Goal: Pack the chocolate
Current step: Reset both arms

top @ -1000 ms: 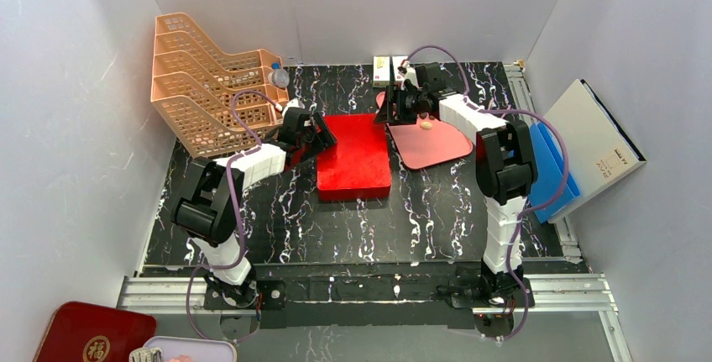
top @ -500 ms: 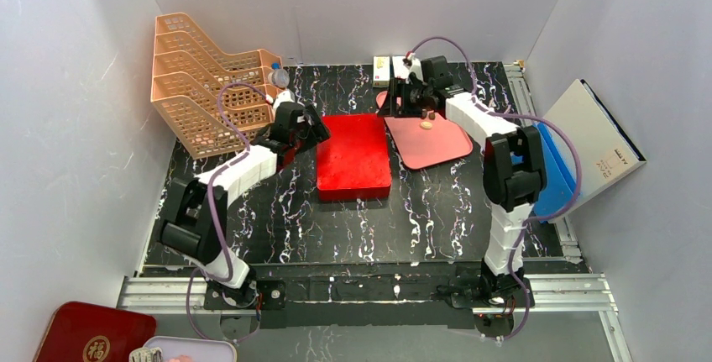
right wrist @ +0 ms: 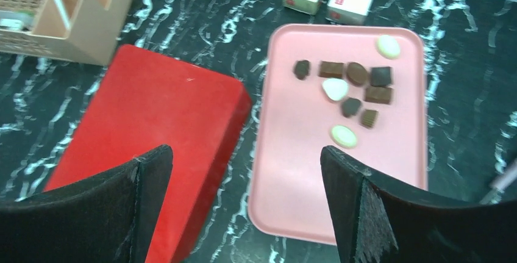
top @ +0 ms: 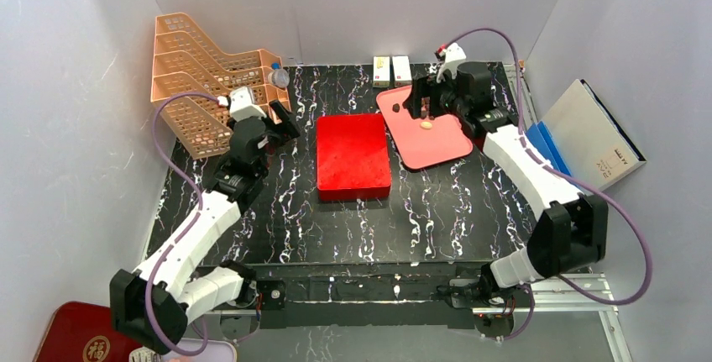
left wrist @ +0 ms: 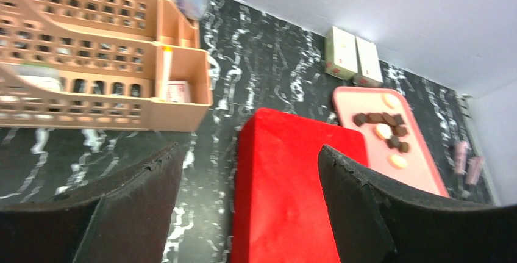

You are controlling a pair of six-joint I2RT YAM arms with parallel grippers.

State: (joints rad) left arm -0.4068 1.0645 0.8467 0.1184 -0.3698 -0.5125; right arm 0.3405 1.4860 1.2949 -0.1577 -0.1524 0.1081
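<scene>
top view: left pincer (top: 283,119) hangs betw. the orange rack (top: 201,85) and the red box (top: 353,156), above the counter (top: 378,228); fingers look apart, nothing in them. right pincer (top: 422,103) hovers over the far end of the pink tray (top: 441,150), empty too. the chocolate (top: 426,124) lies on the tray just below that pincer; only one pale pc reads clearly from here. tray sits just right of the box, turned at an angle. two white cartons (top: 392,70) stand side by side at the back wall, near the tray's far corner. a bottle (top: 279,78) lies at the rack's right end.

left wrist: fingers (left wrist: 116,214) stand wide apart w/ nothing betw. them, above the box's near-left edge and the counter. box top is flat and shut. chocolate is clustered on the tray's far half, dark pcs plus a few pale ones. cartons sit beyond the tray, rack at upper left.

right wrist: fingers (right wrist: 390,220) wide apart, empty, over the gap where box and tray nearly meet. on the tray: seven dark pcs and three pale ones, all on the far half, near half bare. no pc is in the box or in either pincer.
</scene>
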